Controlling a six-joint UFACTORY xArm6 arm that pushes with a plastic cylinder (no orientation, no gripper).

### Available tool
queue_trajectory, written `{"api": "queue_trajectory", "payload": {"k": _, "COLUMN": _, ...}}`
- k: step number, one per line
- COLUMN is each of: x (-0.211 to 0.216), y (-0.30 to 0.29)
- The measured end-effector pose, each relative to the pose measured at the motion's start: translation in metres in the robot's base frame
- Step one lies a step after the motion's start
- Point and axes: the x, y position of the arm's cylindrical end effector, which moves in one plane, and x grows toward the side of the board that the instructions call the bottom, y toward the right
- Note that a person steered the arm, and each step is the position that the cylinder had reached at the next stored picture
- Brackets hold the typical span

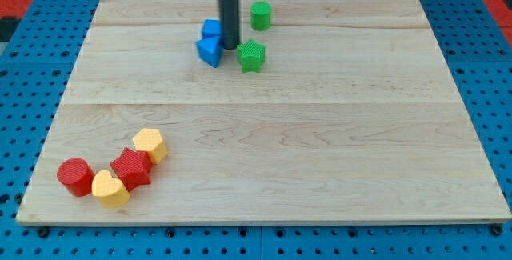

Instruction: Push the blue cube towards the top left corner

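The blue cube (211,30) sits near the board's top middle, with a second blue block (210,50) touching it just below. My dark rod comes down from the view's top, and my tip (230,47) stands right against the right side of the two blue blocks. A green star-like block (251,55) lies just right of my tip. A green cylinder (260,15) lies up and to the right, apart from the others.
At the board's bottom left sit a red cylinder (75,176), a yellow heart-shaped block (110,188), a red star-like block (130,168) and a yellow hexagonal block (150,144). The wooden board (320,132) rests on a blue pegboard.
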Motion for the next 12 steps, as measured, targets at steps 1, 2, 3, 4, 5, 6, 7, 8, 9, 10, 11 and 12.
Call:
{"api": "queue_trajectory", "payload": {"k": 1, "x": -0.030, "y": -0.005}}
{"api": "queue_trajectory", "payload": {"k": 2, "x": -0.042, "y": -0.089}}
{"api": "queue_trajectory", "payload": {"k": 3, "x": -0.027, "y": -0.131}}
{"api": "queue_trajectory", "payload": {"k": 4, "x": 0.037, "y": -0.124}}
{"api": "queue_trajectory", "payload": {"k": 5, "x": 0.062, "y": -0.134}}
{"api": "queue_trajectory", "payload": {"k": 6, "x": 0.022, "y": -0.157}}
{"api": "queue_trajectory", "payload": {"k": 7, "x": -0.019, "y": -0.157}}
{"api": "queue_trajectory", "payload": {"k": 8, "x": -0.009, "y": -0.163}}
{"api": "queue_trajectory", "payload": {"k": 9, "x": -0.014, "y": -0.220}}
{"api": "queue_trajectory", "payload": {"k": 10, "x": -0.028, "y": -0.229}}
{"api": "queue_trajectory", "payload": {"k": 11, "x": -0.030, "y": -0.201}}
{"api": "queue_trajectory", "payload": {"k": 12, "x": -0.031, "y": -0.198}}
